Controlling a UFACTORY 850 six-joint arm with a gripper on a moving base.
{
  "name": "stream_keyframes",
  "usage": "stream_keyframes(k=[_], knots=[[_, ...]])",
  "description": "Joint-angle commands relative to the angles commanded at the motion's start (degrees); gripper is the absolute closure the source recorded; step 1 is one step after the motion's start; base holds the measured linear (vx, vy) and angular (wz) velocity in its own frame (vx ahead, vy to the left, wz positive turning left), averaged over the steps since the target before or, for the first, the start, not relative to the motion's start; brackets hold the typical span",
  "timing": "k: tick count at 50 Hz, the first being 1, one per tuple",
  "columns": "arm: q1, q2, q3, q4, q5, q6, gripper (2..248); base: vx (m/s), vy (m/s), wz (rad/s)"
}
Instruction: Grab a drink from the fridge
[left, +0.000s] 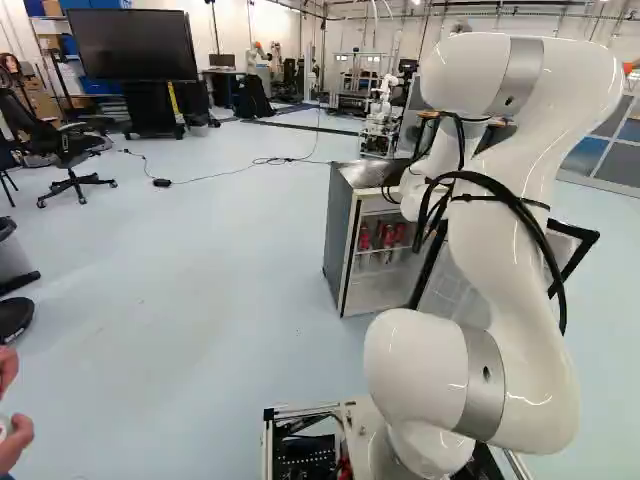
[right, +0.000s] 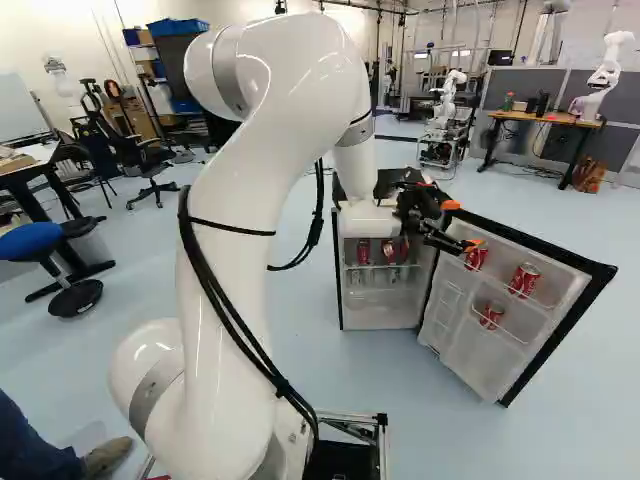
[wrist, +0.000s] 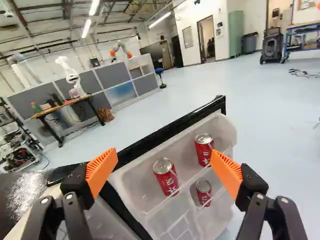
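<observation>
With its fingers spread wide and nothing held, the gripper (wrist: 163, 160) is aimed at red cans (wrist: 166, 177) racked in the swung-out door (right: 470, 355) of the fridge (right: 380, 311), the approach seemingly in hand, one can next needing to be centred between the pads.

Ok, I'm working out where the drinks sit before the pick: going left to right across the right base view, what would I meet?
Blue-seated stool → black office chair → fridge cabinet with red cans inside → open fridge door with three more cans.
</observation>
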Motion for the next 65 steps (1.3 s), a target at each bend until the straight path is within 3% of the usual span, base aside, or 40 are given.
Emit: stream_keyframes(k=[36,65], knots=[[-0.64,9.26,12.7,-21.73,3.48,0.0,3,0.0,0.0,0.0],[-4.23,13.6,18.25,-39.22,4.15,0.0,3,0.0,0.0,0.0]])
